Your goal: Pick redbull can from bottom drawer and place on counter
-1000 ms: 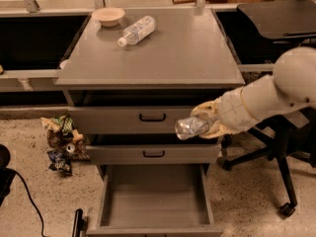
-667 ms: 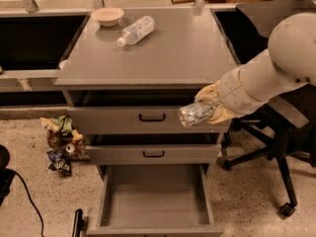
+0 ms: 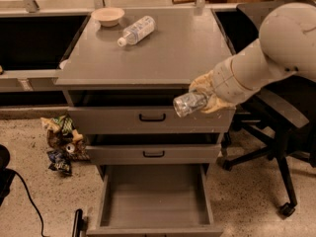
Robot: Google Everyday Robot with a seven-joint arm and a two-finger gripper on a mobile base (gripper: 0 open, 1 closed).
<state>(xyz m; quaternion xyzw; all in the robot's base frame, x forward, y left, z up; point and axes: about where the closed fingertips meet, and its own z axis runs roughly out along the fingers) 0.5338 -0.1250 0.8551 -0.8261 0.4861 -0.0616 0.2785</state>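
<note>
redbull can (image 3: 189, 103) lifted higher than before, now sideways in air before top drawer (image 3: 123, 118), just under counter (image 3: 163, 53) front edge; slim, shiny silver. gripper (image 3: 206, 96) jaws closed on it. bottom drawer (image 3: 153, 194) open.

An office-like lab is indicated by the grey drawer cabinet (image 3: 113, 120), black desks (image 3: 34, 38) and a wheeled office chair (image 3: 282, 154). The gripper (image 3: 203, 101), clasped around the redbull can (image 3: 187, 104), is held at the cabinet's front.
</note>
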